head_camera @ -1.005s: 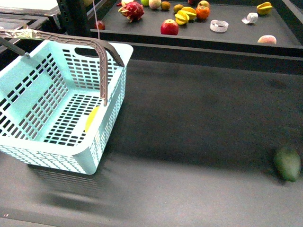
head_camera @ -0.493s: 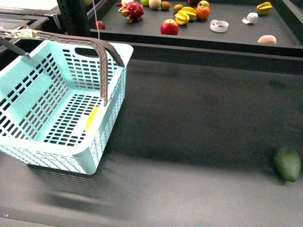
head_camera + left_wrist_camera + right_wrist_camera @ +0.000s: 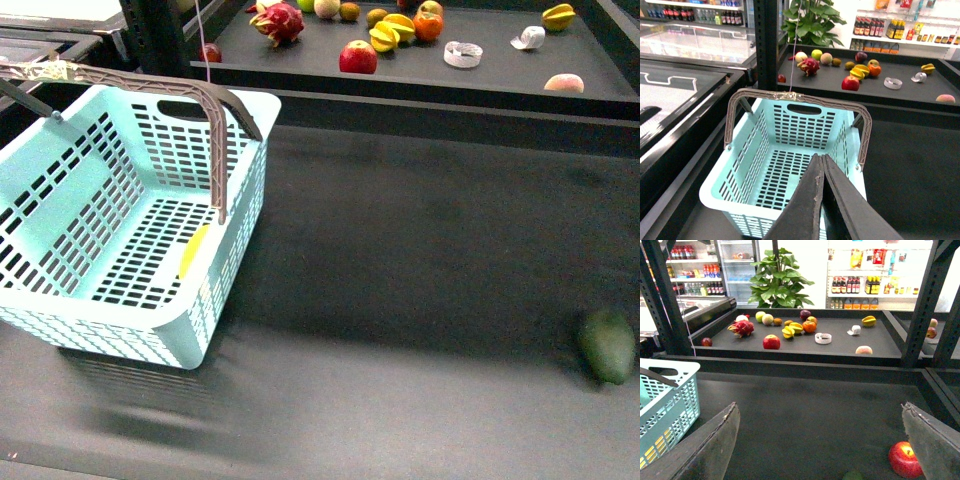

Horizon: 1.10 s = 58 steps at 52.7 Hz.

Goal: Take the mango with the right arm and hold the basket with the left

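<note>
The turquoise basket [image 3: 120, 310] stands at the left of the dark table, its brown-grey handles [image 3: 215, 110] swung up together. A yellow patch, the mango [image 3: 195, 250], shows through the slots low against the basket's right wall; the right wrist view catches it too, the mango [image 3: 655, 450] behind the slotted wall. Neither gripper appears in the front view. My left gripper [image 3: 819, 158] is shut with nothing between its fingers, hanging above the basket [image 3: 790, 135] and hiding part of its floor. My right gripper [image 3: 820, 406] is wide open over bare table, to the right of the basket [image 3: 665, 400].
A dark green oval fruit [image 3: 608, 345] lies at the table's right front. A red apple [image 3: 905, 460] sits by my right gripper's finger. The raised shelf [image 3: 300, 55] behind holds several fruits, among them a dragon fruit [image 3: 280, 22]. Black shelf posts [image 3: 922, 305] stand at the sides.
</note>
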Each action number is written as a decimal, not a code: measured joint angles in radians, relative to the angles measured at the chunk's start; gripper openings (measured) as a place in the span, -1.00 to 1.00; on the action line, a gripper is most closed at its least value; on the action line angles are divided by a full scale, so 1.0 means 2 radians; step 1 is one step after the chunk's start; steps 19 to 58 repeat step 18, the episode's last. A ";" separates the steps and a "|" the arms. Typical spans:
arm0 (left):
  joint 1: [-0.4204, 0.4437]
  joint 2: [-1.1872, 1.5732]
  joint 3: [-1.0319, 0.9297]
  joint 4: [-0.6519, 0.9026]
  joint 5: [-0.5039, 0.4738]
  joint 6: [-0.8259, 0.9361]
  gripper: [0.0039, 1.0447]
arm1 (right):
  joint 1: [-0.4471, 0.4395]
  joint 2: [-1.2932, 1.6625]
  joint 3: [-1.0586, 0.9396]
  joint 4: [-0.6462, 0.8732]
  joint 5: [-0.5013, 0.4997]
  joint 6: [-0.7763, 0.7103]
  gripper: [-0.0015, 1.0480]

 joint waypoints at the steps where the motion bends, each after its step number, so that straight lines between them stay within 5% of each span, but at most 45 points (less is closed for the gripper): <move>1: 0.000 -0.003 0.000 -0.001 0.000 0.000 -0.93 | 0.000 0.000 0.000 0.000 0.000 0.000 0.85; 58: 0.000 -0.007 0.000 -0.003 0.000 0.000 -0.93 | 0.000 0.000 0.000 0.000 0.000 0.000 0.85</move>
